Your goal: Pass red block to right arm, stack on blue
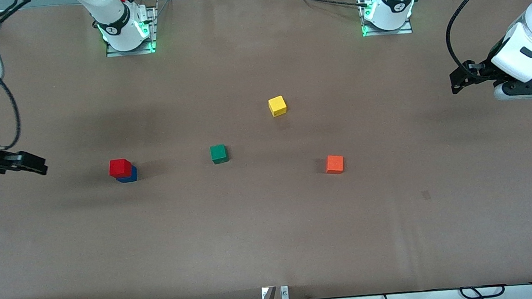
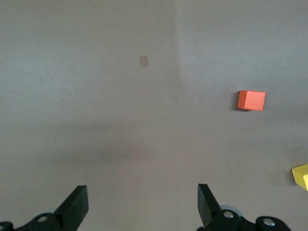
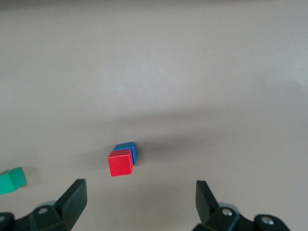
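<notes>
The red block (image 1: 120,167) sits on top of the blue block (image 1: 128,175), toward the right arm's end of the table. Both also show in the right wrist view, the red block (image 3: 120,162) covering most of the blue block (image 3: 129,150). My right gripper (image 1: 37,164) hangs open and empty over the table near its end, apart from the stack; its jaws stand wide in the right wrist view (image 3: 139,193). My left gripper (image 1: 459,80) is open and empty over the table's left-arm end, and its jaws stand wide in the left wrist view (image 2: 142,198).
A green cube (image 1: 218,153) lies mid-table, also in the right wrist view (image 3: 12,180). A yellow cube (image 1: 277,106) lies farther from the front camera. An orange cube (image 1: 334,164) lies toward the left arm's end, also in the left wrist view (image 2: 250,100).
</notes>
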You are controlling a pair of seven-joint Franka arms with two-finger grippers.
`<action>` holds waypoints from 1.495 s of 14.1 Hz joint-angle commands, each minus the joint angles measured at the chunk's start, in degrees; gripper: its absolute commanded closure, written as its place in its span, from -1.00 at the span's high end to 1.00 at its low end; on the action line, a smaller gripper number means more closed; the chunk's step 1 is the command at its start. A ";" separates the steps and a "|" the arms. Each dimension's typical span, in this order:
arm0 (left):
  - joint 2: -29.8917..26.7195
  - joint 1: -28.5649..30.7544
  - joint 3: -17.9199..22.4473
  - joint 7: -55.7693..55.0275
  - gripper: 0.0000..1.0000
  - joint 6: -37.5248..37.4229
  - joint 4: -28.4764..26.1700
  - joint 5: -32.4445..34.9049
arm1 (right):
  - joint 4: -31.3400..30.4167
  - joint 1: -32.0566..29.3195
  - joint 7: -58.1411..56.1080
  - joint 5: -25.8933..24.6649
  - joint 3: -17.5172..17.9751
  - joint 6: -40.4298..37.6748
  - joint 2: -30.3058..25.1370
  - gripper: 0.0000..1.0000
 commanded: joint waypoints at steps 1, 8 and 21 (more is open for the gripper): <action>-0.57 0.10 0.05 1.03 1.00 -0.98 0.25 -0.85 | 0.94 -3.25 -1.44 1.26 1.22 -5.54 -3.30 1.00; -0.57 0.01 -0.03 1.03 1.00 -0.98 0.25 -0.85 | -0.72 -8.18 -6.45 0.65 6.76 -10.82 -5.94 1.00; -0.57 0.01 -0.03 1.03 1.00 -0.98 0.34 -0.85 | -12.94 -8.27 -6.45 -0.41 7.11 -5.56 -13.68 1.00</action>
